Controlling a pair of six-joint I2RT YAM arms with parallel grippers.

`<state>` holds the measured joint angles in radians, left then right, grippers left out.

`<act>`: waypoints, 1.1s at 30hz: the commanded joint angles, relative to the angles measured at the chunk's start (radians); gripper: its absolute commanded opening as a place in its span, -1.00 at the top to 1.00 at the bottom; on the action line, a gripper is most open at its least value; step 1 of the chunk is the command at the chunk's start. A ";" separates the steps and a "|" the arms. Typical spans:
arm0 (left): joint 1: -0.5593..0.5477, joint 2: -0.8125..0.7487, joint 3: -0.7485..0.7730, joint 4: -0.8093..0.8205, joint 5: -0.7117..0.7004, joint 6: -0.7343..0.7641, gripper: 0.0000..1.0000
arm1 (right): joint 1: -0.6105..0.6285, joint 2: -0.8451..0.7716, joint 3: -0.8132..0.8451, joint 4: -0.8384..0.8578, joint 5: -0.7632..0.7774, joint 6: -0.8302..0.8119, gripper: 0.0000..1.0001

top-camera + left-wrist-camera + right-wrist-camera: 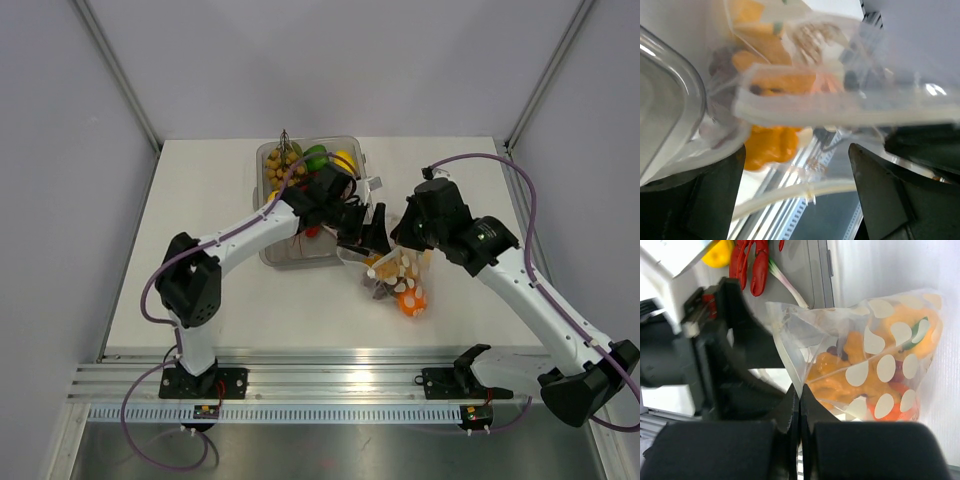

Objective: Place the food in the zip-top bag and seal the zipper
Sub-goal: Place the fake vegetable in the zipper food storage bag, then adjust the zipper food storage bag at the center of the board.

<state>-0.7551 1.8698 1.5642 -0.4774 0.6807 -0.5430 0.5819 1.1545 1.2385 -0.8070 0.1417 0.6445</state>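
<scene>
The dotted zip-top bag (392, 277) hangs between both grippers just right of the tray, with orange and red food (409, 299) inside. My right gripper (800, 390) is shut on the bag's (880, 365) mouth edge. My left gripper (796, 150) is open beside it, fingers (880, 200) wide apart. In the left wrist view the bag's pale zipper (840, 109) strip lies just beyond the fingertips, and a thin edge of plastic crosses the gap. Orange food (770, 145) shows through the film. From above, the left gripper (368, 238) and right gripper (405, 240) nearly meet over the bag.
The rigid clear tray (262, 205) stands behind and left of the bag, holding more toy food (315, 158). A red lobster toy (752, 265) lies in it. The tray's rim (670, 100) is close by the left gripper. The aluminium rail (330, 385) runs along the near edge.
</scene>
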 commanded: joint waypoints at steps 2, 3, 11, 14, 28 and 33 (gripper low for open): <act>-0.009 -0.184 0.039 -0.154 0.002 0.155 -0.75 | 0.004 -0.026 -0.004 0.061 0.021 0.017 1.00; -0.009 -0.211 0.036 -0.174 -0.004 0.173 -0.73 | 0.004 -0.024 -0.004 0.065 0.021 0.017 1.00; 0.002 -0.432 -0.203 -0.133 -0.001 0.256 -0.05 | 0.004 -0.013 -0.013 0.078 0.018 0.020 1.00; 0.028 -0.434 -0.274 -0.113 -0.091 0.207 -0.23 | 0.004 -0.015 -0.013 0.080 0.019 0.017 1.00; 0.034 -0.351 -0.411 0.137 -0.412 0.029 -0.32 | 0.004 0.004 0.013 0.077 -0.002 0.003 1.00; 0.034 -0.316 -0.405 0.160 -0.411 0.020 -0.24 | 0.004 0.004 0.013 0.077 -0.001 0.001 1.00</act>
<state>-0.7208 1.5356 1.1618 -0.4076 0.2974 -0.5011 0.5819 1.1606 1.2217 -0.7784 0.1402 0.6514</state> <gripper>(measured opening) 0.632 0.011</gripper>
